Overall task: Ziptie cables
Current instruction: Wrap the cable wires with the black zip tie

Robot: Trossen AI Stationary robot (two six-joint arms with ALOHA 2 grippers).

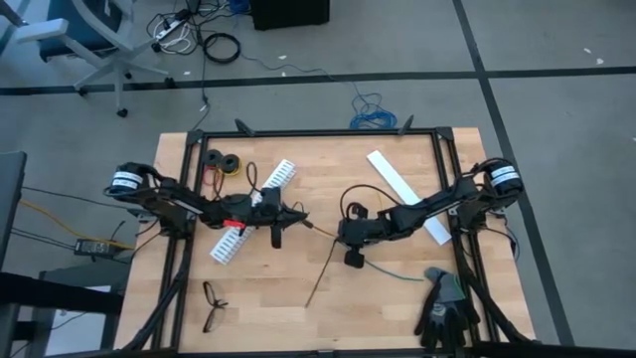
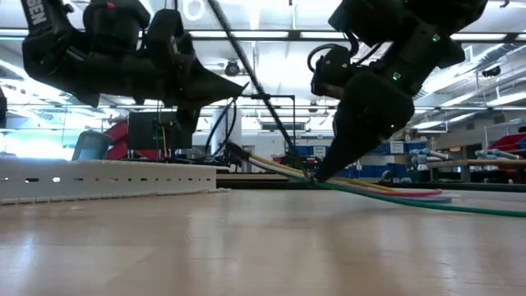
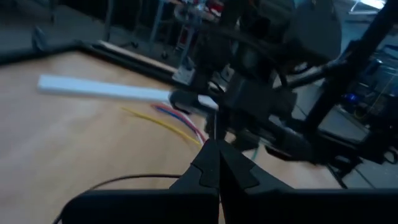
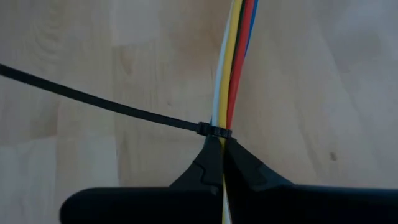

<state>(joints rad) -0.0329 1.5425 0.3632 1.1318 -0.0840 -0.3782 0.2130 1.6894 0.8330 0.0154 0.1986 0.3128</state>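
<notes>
Right jaws fill the foreground of the right wrist view, pinched tight on the cables just behind the ziptie, whose head sits cinched around the bundle directly ahead of the tips. That hold probably steadies the wires while the strap is drawn snug. Its long tail runs off sideways across the bare worktop. Opposite, the left jaws are closed too, facing the right arm; whether they pinch anything I cannot tell. Beside the left arm lies the white slotted strip. Open wood stretches toward the near edge, with eyeglasses and gloves well clear, leaving room to pull the tail.
</notes>
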